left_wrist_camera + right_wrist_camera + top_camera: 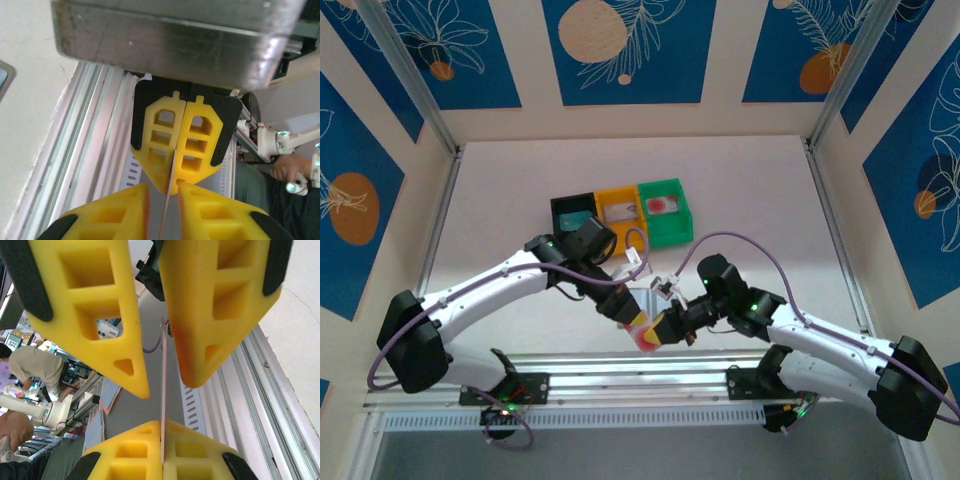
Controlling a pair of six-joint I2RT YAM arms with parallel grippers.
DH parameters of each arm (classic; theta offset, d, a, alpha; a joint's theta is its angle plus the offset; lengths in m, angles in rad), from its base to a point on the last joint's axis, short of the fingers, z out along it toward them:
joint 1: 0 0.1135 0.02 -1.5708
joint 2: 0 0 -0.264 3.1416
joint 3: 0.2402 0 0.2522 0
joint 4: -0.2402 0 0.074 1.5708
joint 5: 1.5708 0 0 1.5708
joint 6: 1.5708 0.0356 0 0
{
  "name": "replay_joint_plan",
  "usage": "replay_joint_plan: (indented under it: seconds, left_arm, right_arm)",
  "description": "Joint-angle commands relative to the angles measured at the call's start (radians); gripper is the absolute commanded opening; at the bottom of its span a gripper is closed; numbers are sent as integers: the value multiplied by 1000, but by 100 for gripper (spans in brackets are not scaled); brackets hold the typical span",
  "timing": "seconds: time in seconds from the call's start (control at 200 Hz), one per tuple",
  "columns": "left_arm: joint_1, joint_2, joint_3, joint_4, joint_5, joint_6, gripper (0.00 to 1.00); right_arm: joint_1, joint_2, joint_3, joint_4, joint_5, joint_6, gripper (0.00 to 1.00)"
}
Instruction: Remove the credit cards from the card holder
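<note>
A pale credit card with a red dot [645, 338] hangs in the air just above the table's near edge, between my two grippers. My right gripper [162, 424] is shut on the card's thin edge [162, 390]. In the left wrist view, my left gripper [164, 189] stands open. One of its yellow fingers [125, 210] is on each side of the card [166, 205], with a narrow gap both ways. In the top view the left gripper [632, 318] comes from the upper left and the right gripper [667, 328] from the right. The card holder is partly in view between the arms.
Three small bins stand in a row at mid-table: black [560, 207], orange [618, 192] and green [682, 208]. Each holds a card. The aluminium rail [620, 375] runs along the near edge just below the grippers. Purple cables loop over both arms.
</note>
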Motion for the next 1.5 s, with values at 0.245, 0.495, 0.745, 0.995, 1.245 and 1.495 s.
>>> replay_joint_plan:
  seconds: [0.245, 0.495, 0.745, 0.995, 1.245, 1.495]
  left_arm:
    - [-5, -64, -27, 9, -4, 9, 0]
    - [50, -243, -162, 265, -193, -221, 0]
    - [51, -363, -329, 635, -325, -600, 0]
    - [44, -443, -460, 914, -374, -849, 0]
    - [-6, -457, -536, 1028, -402, -934, 0]
    - [-32, -471, -555, 1027, -398, -938, 0]
  right_arm:
    - [-4, -50, 44, -78, 106, -32, 14]
    - [-65, -267, -76, -72, 339, 59, 53]
    - [-71, -429, -265, 189, 377, 189, 63]
    - [-25, -424, -295, 307, 424, 221, 63]
    - [-13, -421, -302, 379, 437, 228, 56]
    - [-13, -417, -276, 371, 440, 216, 45]
